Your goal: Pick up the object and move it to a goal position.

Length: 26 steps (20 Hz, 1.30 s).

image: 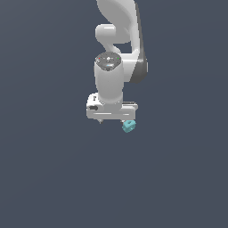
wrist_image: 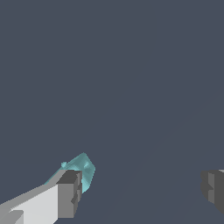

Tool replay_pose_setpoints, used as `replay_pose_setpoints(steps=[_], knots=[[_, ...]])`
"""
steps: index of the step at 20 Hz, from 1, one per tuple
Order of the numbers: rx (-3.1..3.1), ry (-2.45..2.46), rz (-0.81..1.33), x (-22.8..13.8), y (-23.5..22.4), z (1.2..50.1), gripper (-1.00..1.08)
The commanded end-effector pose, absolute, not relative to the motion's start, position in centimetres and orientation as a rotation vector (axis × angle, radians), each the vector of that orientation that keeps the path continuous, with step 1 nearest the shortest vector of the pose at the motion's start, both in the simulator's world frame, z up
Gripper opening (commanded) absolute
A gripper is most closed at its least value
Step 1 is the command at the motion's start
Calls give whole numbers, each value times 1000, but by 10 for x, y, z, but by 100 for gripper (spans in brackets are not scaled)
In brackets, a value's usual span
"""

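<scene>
In the exterior view, the white arm is seen from above, with the tool [image: 112, 116] pointed down over the plain dark table [image: 44, 178]. The teal object [image: 129, 126] is seen just beside the tool's end on the exterior view's right, partly tucked under the edge of the tool body. Whether it is touched cannot be told from here. No goal marker is shown.

In the wrist view, the tool [wrist_image: 140, 190] is seen spread wide, its two fingers well apart with bare table between them. The object [wrist_image: 81, 168] is found not in that gap but behind and against the outer side of one finger [wrist_image: 69, 194], half hidden by it. Nothing is held.

The task is therefore judged to be at an early stage: the approach has been made, but the object is neither enclosed nor lifted. What is left appears to be a sideways correction so that the object is brought between the fingers, then the closing, the lift and the carry to the goal.
</scene>
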<state>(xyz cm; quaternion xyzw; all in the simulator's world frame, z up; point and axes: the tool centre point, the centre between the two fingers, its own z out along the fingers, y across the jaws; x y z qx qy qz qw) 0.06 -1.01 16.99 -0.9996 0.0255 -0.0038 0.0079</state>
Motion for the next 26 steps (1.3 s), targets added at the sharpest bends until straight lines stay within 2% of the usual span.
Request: replay_pose_setpoints(steps=[1, 26], knots=[[-3125, 80, -12, 1, -10, 170, 100], [-3094, 284, 16, -6, 7, 158, 100]])
